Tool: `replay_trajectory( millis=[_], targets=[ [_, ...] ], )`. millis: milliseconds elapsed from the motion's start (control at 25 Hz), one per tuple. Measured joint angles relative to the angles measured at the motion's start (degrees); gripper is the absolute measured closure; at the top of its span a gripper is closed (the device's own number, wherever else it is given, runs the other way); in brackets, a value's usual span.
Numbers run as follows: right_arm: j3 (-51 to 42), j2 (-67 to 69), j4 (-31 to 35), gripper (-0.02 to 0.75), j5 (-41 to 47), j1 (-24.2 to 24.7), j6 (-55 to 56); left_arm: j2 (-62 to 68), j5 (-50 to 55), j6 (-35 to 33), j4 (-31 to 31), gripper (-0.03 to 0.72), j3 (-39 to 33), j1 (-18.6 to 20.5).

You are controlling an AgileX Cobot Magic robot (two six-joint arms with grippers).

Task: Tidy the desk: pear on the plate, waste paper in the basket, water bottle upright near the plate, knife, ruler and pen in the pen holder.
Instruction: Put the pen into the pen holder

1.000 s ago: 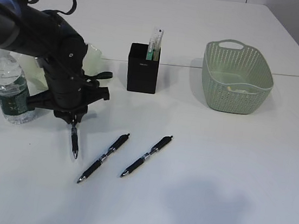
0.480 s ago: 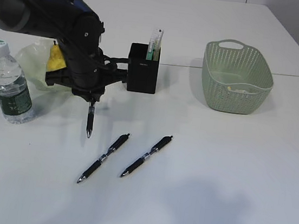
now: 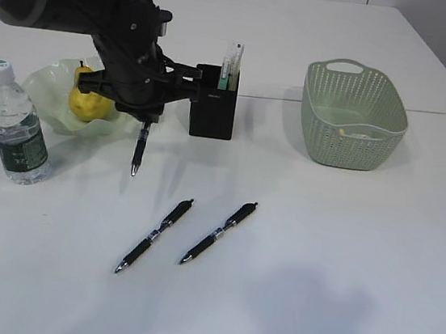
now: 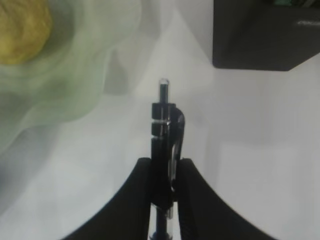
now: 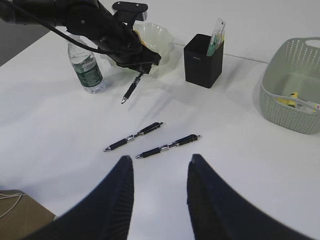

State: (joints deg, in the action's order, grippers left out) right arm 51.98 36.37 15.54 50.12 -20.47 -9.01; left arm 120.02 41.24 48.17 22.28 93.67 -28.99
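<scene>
The desk (image 3: pixel 340 271) bears two black pens (image 3: pixel 154 235), water bottle (image 3: pixel 12 126), plate (image 3: pixel 49 93), pen holder (image 3: pixel 213 105), basket (image 3: pixel 351 118).

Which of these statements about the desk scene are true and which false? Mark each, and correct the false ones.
1. The left gripper holds a black pen hanging tip down. True.
2. The yellow pear lies in the sage-green perforated basket. False: it sits in the pale green wavy glass plate.
3. The clear ribbed water bottle stands upright. True.
4. Three black pens lie on the white desk. False: two lie there.
5. The right gripper is shut on a pen. False: it is open, holding nothing.
</scene>
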Motion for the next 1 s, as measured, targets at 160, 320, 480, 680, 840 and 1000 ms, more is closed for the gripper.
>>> replay_trajectory(
  millis=[160, 320, 480, 680, 840, 1000],
  targets=[
    [0.00, 0.00, 0.00, 0.439, 0.00, 0.00, 0.00, 0.00, -1.85, -0.72, 3.92, 0.609, 0.13, -0.27],
    [0.00, 0.00, 0.00, 0.439, 0.00, 0.00, 0.00, 0.00, -4.26, -0.94, 8.32, 0.609, 0.13, -0.97],
    [0.00, 0.00, 0.00, 0.438, 0.00, 0.00, 0.00, 0.00, -8.06, -0.98, 12.62, 0.609, 0.13, -1.96],
    [0.00, 0.00, 0.00, 0.438, 0.00, 0.00, 0.00, 0.00, -13.38, -1.07, 17.59, 0.609, 0.13, -2.76],
    [0.00, 0.00, 0.00, 0.439, 0.00, 0.00, 0.00, 0.00, -15.94, -1.07, 21.12, 0.609, 0.13, -3.05],
    [0.00, 0.00, 0.00, 0.439, 0.00, 0.00, -0.02, 0.00, -18.51, -1.07, 22.18, 0.609, 0.13, -3.18]
  ],
)
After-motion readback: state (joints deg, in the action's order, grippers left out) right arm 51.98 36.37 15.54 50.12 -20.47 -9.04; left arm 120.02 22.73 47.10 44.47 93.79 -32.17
